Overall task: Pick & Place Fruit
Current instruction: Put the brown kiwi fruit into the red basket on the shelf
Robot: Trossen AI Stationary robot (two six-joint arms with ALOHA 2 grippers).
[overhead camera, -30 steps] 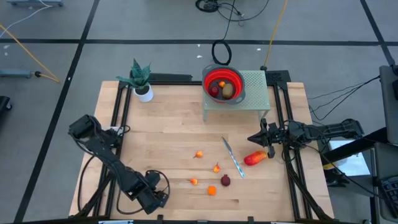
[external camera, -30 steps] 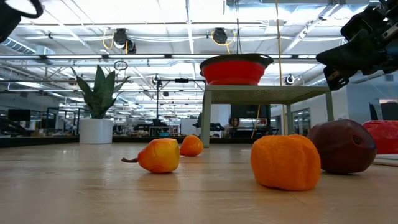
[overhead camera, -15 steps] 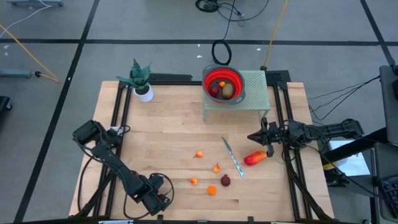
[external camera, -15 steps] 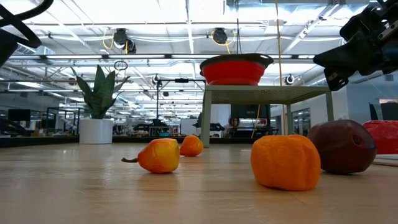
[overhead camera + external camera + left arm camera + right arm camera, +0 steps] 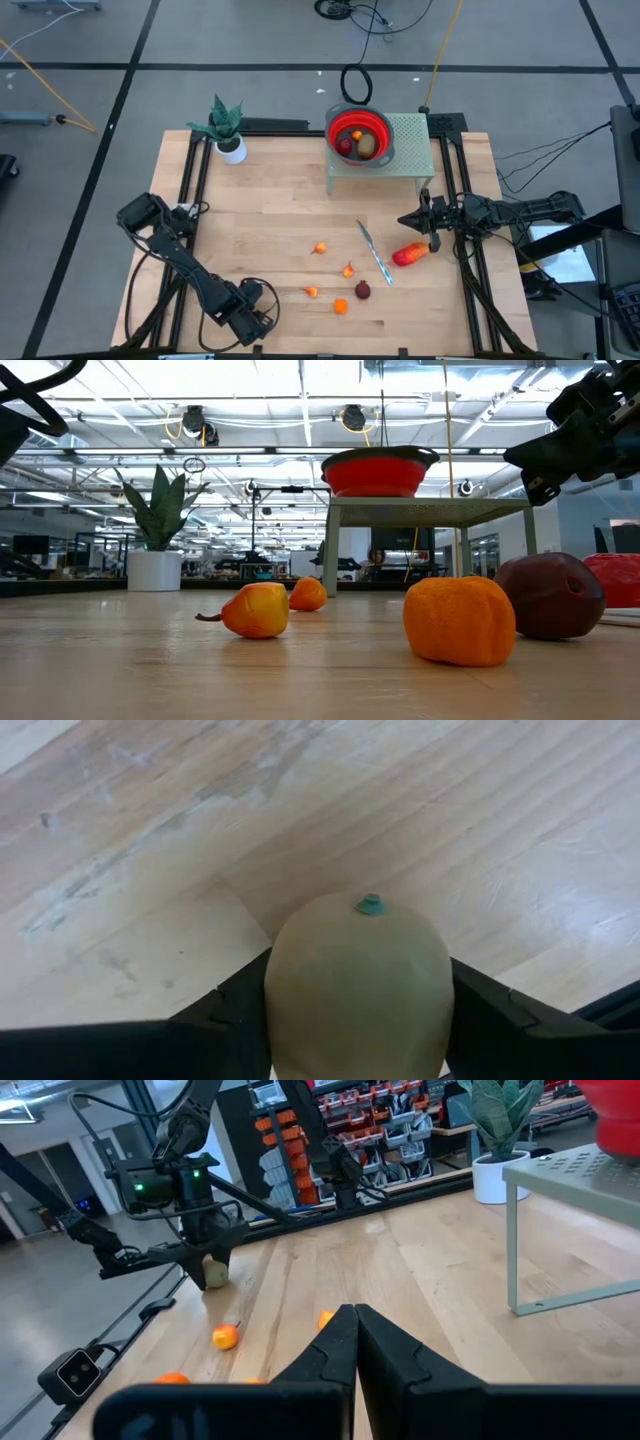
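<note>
Two dark jointed arms, black cabling

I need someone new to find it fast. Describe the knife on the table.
Start at the grey stand holding the red bowl. On the wood in front of it lies the knife, slim and silvery, the only flat, straight thing among rounded fruit.

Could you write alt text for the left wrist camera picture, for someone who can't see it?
A pale olive-tan oval fruit with a tiny green stem nub fills the lower middle of the picture, sitting between the two dark jaws of the left gripper, which stand at either side of it. Behind it lies the light wooden table.
</note>
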